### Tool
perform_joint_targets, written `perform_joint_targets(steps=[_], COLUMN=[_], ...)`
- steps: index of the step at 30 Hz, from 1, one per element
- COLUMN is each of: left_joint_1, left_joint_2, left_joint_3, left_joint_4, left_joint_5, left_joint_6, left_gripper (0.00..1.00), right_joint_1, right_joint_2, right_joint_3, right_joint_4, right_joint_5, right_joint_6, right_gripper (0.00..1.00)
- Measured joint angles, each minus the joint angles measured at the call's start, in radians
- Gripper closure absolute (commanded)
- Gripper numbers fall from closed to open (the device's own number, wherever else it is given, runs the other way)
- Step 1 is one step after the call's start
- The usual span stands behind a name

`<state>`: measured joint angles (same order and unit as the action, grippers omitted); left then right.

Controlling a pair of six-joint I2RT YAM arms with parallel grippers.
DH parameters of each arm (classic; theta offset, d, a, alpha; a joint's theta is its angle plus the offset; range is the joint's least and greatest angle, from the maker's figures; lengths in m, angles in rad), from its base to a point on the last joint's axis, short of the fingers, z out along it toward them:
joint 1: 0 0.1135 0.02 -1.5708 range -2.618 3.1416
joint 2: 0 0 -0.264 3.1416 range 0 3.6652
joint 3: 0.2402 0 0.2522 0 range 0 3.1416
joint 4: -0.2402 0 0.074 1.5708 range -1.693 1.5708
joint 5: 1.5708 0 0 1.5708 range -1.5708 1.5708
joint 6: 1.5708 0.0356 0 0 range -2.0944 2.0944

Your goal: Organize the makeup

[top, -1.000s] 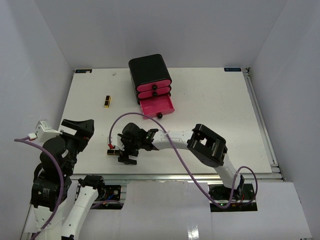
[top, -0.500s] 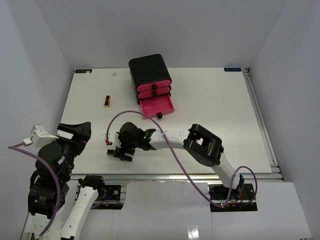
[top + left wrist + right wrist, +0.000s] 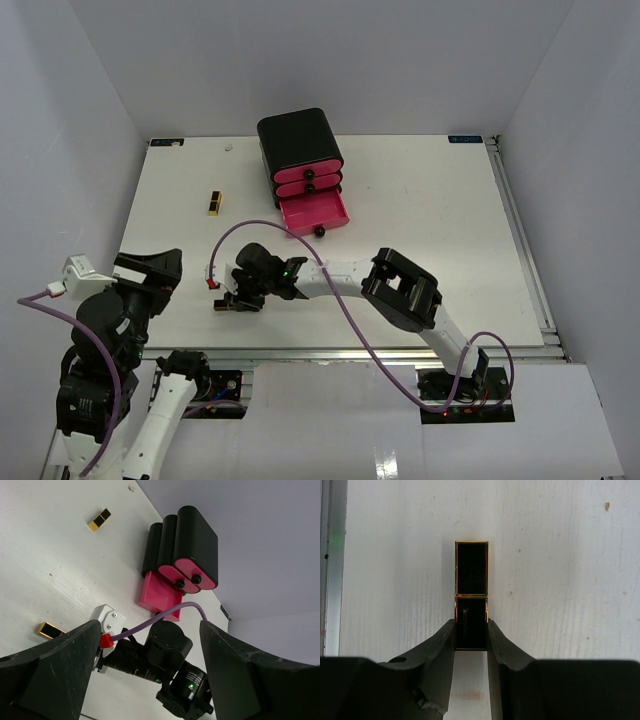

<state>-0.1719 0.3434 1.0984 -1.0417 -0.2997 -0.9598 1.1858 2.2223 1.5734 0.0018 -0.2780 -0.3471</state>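
A white table (image 3: pixel 430 220) fills the floor of a plain white-walled enclosure. At its far middle stands a black box (image 3: pixel 297 135) with three pink drawers, and the bottom drawer (image 3: pixel 314 213) is pulled out toward the near side.

Two black-and-gold cases lie flat on the table, well apart from each other. The far lipstick case (image 3: pixel 215 202) lies to the left of the box, with nothing touching it. The near lipstick case (image 3: pixel 471 595) lies close to the near edge on the left side.

The right gripper (image 3: pixel 240 300) reaches across from the right side to that near case. In the right wrist view its jaws are drawn in narrow, and the two fingers (image 3: pixel 447 640) press against the long sides of the half of the case nearest the wrist. The other half sticks out past the fingertips, and the case rests on the table. A purple cable (image 3: pixel 345 320) loops along the right arm.

The left gripper (image 3: pixel 150 268) hangs above the near left corner of the table. Its jaws are spread wide, with nothing between them.
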Motion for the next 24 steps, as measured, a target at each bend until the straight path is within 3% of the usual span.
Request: perform_joint_targets(steps=[5, 9, 17, 24], left_joint_1=[0.000, 0.000, 0.000, 0.000], left_joint_2=[-0.008, 0.012, 0.180, 0.352], left_joint_3=[-0.071, -0.164, -0.268, -0.275], left_joint_4=[0.038, 0.094, 0.247, 0.360], left_joint_5=[0.026, 0.070, 0.165, 0.239], left_joint_6=[0.000, 0.011, 0.073, 0.164], left_gripper=[0.19, 0.20, 0.15, 0.09], right_joint_1=[-0.040, -0.130, -0.436, -0.570], right_joint_2=[-0.051, -0.185, -0.429, -0.394], right_joint_3=[-0.041, -0.138, -0.172, -0.127], right_joint_4=[0.000, -0.014, -0.095, -0.178], right_joint_5=[-0.051, -0.109, -0.185, -0.131], right_joint_6=[-0.020, -0.088, -0.385, -0.655], right_gripper=[0.92, 0.92, 0.92, 0.92])
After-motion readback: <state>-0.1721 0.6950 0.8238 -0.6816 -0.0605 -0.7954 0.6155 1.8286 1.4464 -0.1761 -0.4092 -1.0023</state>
